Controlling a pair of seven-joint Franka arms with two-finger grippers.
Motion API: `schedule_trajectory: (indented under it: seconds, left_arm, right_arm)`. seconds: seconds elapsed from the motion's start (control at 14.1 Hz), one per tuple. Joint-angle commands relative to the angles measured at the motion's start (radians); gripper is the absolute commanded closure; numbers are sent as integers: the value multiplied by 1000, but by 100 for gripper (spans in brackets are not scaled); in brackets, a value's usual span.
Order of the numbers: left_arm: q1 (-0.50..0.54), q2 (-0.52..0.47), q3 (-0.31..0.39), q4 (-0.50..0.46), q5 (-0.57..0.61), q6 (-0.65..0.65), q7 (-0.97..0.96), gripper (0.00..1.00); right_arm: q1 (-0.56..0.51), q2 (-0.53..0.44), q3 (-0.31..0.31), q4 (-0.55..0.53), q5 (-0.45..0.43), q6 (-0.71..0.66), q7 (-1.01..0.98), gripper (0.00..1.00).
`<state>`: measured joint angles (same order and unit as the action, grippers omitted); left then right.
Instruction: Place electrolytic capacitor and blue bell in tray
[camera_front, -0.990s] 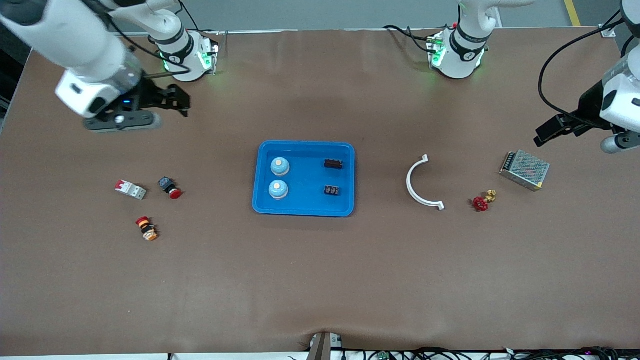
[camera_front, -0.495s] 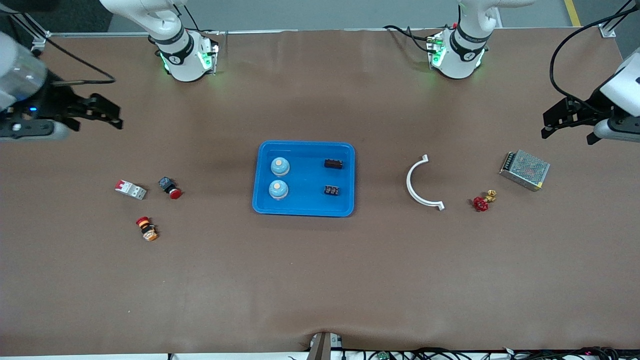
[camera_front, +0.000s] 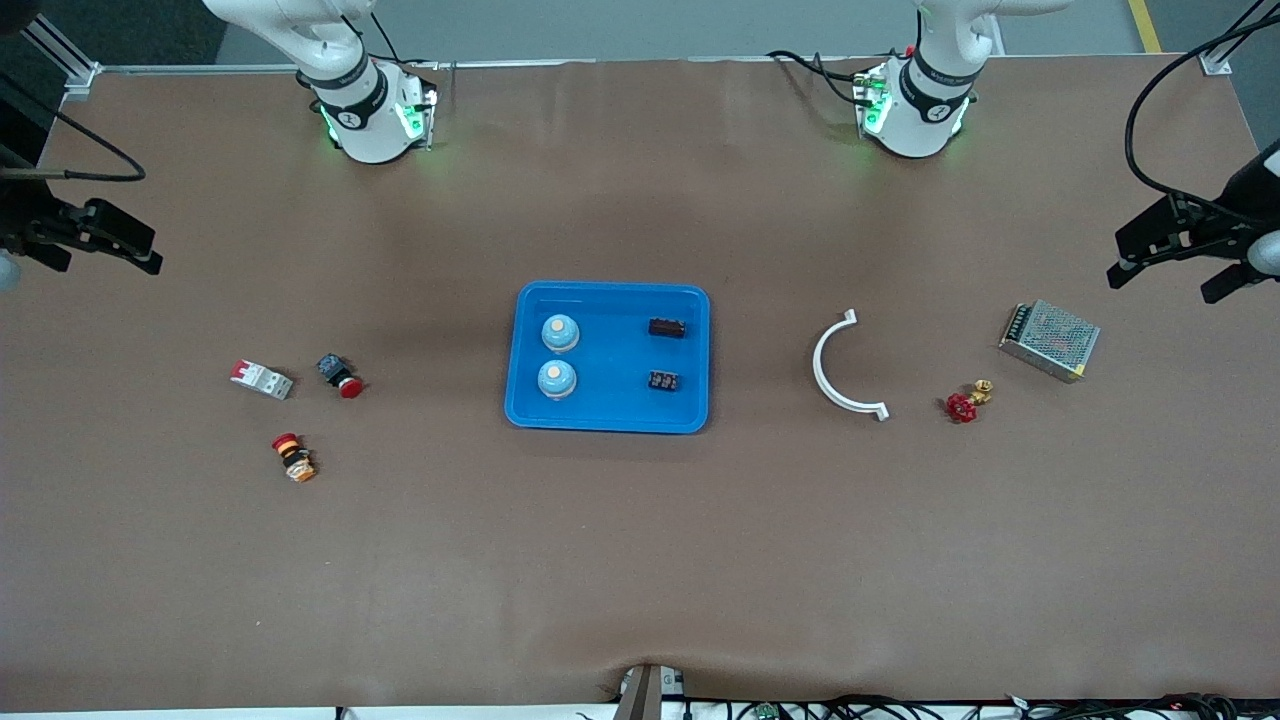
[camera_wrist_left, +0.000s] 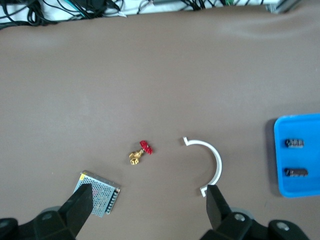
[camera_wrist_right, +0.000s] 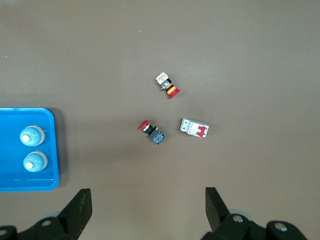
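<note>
We judge the job done: bells and capacitors sit in the shallow bright-blue plastic tray (camera_front: 608, 415); left gripper (camera_front: 1175, 250) at three o'clock, right gripper (camera_front: 88, 243) at nine, both open-fingered; only parking remains

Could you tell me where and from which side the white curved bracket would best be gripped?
Take the white curved bracket at the middle of its arc, coming straight down from above, one pincer finger inside the curve and one outside. It lies flat on the table as a thin band, so the hooked ends offer less purchase.

Tray (camera_front: 607, 415) approach seems unobstructed (grippers aside).
</note>
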<state>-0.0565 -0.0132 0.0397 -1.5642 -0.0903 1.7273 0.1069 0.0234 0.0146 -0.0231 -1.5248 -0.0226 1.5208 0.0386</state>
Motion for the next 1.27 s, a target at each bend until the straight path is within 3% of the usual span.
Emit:
schedule_trajectory:
  seconds: [0.0, 0.49, 0.78, 1.2]
  left_arm:
    - [-6, 29, -21, 66, 21, -17, -58, 0]
    - [-6, 19, -31, 67, 38, -46, -82, 0]
    - [-9, 22, -112, 67, 137, -97, -81, 0]
    - [-8, 12, -116, 67, 124, -123, -76, 0]
  right_arm:
    - [-7, 28, 12, 38, -17, -10, 3, 0]
    - [-5, 27, 12, 54, -22, -5, 12, 0]
    - [0, 22, 15, 55, -10, -5, 1, 0]
    - [7, 22, 20, 58, -3, 21, -2, 0]
